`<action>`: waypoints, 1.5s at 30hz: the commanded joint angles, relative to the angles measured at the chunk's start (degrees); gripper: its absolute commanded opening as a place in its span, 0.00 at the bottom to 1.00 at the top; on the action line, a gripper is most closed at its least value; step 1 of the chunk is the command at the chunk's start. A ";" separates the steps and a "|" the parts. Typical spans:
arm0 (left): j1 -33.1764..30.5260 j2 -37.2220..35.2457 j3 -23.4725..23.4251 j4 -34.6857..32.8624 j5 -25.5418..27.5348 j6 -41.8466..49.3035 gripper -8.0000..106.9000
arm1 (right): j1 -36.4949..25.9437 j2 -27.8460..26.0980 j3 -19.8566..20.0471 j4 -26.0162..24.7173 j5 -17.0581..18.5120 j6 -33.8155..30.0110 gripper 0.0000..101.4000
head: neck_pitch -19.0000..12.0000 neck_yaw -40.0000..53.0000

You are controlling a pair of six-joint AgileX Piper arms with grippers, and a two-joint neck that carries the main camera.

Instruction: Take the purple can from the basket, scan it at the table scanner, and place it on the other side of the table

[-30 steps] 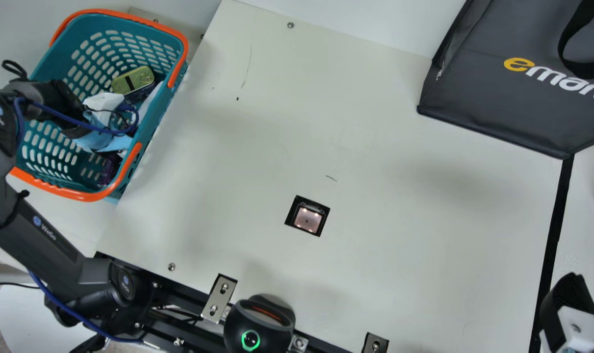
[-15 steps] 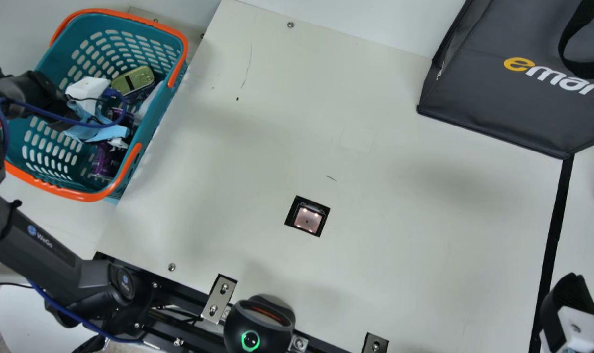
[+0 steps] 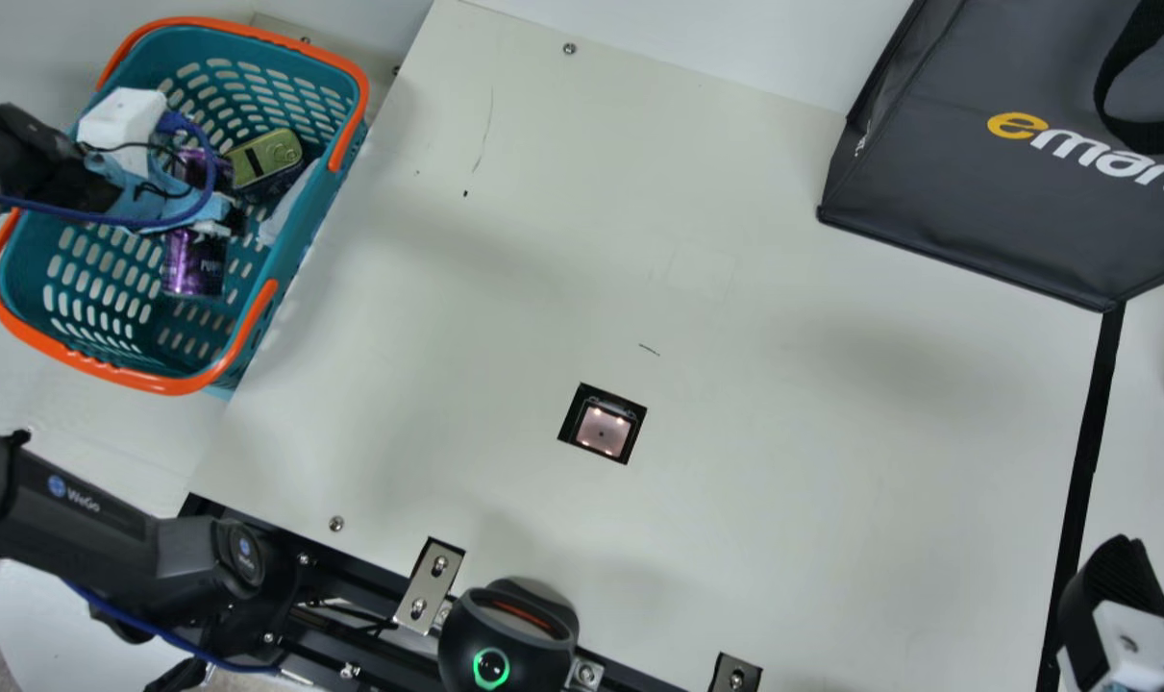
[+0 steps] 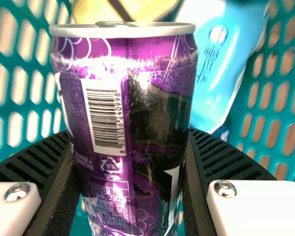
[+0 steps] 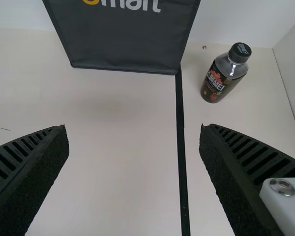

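Note:
In the main view, the left gripper [image 3: 228,219] is inside the teal basket [image 3: 264,348], around the purple can [image 3: 195,264]. The left wrist view has the left gripper [image 4: 130,167] shut on the purple can [image 4: 152,113], ribbed fingers pressed against both sides and a barcode facing the camera. The table scanner [image 3: 603,429] is a small lit window set in the tabletop. At the main view's lower right edge is the right gripper [image 3: 1110,586]; in the right wrist view the right gripper [image 5: 134,147] stands open with nothing between its fingers.
A yellow-green tin [image 3: 266,157] and a light blue pack [image 4: 216,59] lie in the basket. A dark bag [image 3: 976,173] stands at the back right, with a dark bottle [image 5: 225,73] beyond the black strip [image 3: 1086,461]. A black device [image 3: 509,634] sits at the front edge.
The left arm has shifted toward the left and back of the basket. The purple can has come into fuller view, moving up and back with the gripper. The right arm has kept still.

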 commanded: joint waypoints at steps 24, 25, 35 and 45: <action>-8.79 -16.30 -2.48 -12.77 -12.55 -2.74 0.00 | 0.00 0.00 0.00 0.00 0.00 0.00 0.94 | -1.66 0.23; -9.41 -16.89 -2.48 -12.89 -13.13 -3.03 0.00 | 0.00 0.00 0.00 0.00 0.00 0.00 0.94 | -1.66 0.23; -15.86 -22.18 -1.93 -11.53 -17.28 -7.79 0.00 | 0.00 0.00 0.00 0.00 0.00 0.00 0.94 | -1.66 0.23; -23.01 -27.42 -0.78 -6.97 -18.58 -15.23 0.00 | 0.00 0.00 0.00 0.00 0.00 0.00 0.94 | -1.66 0.23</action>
